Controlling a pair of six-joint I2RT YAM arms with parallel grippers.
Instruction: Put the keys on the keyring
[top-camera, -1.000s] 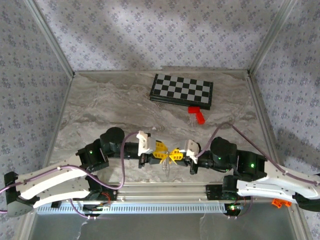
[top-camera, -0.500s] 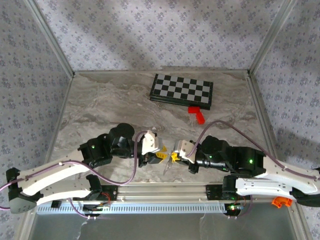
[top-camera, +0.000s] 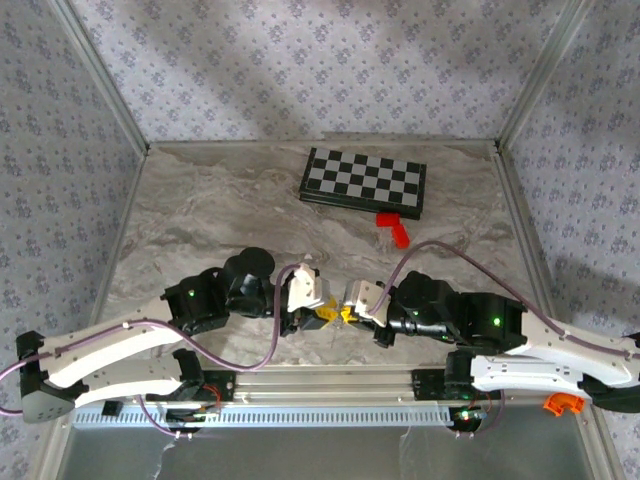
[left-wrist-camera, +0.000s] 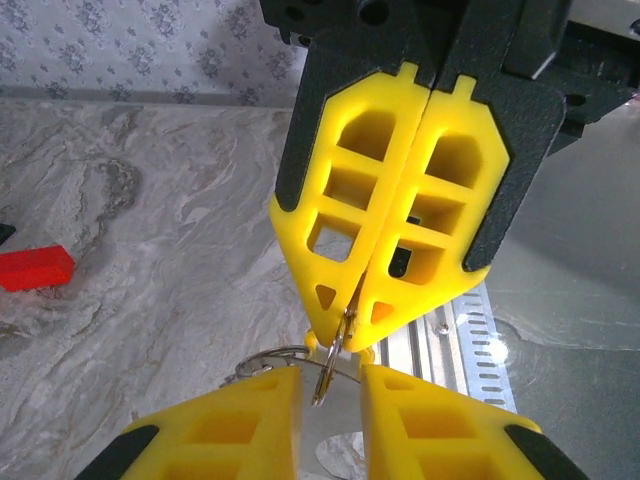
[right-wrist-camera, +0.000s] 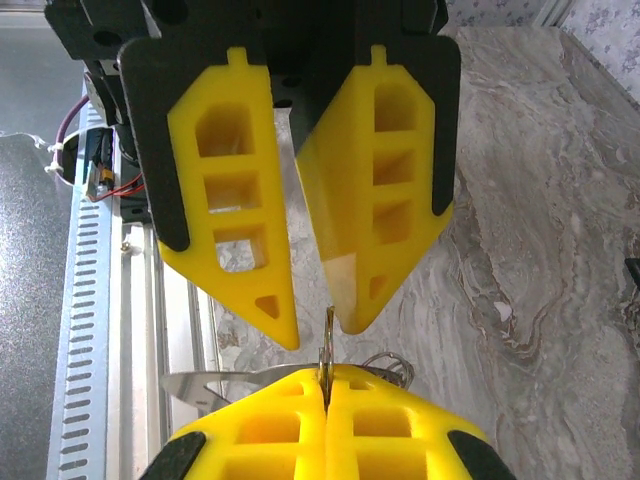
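From above we see the left fingers (top-camera: 322, 312) and the right fingers (top-camera: 348, 315) meeting tip to tip, with the marbled tabletop (top-camera: 200, 220) beyond them.

In the left wrist view, the right fingers (left-wrist-camera: 335, 268) are pressed flat together, with no gap along their seam. At their very tip they pinch a thin silvery piece of the keyring (left-wrist-camera: 335, 350), which we see edge on. From that pinch the metal hangs down into the gap between the left fingers (left-wrist-camera: 220, 430). These stand apart, one on each side of it. We cannot tell whether either of them touches it. A fine loop of the same wire curls out beside the tip of the left-hand finger of that pair.

The right wrist view agrees. The right fingers (right-wrist-camera: 260, 430) are closed, and the thin metal rises out of their seam. Its upper end reaches between the tips of the parted left fingers (right-wrist-camera: 340, 240), close against one of them. More of the keyring's wire (right-wrist-camera: 392, 365) loops just beside the right fingertips. On their other side a flat silvery strip (right-wrist-camera: 215, 383) sticks out. We cannot tell whether it is a key's blade.
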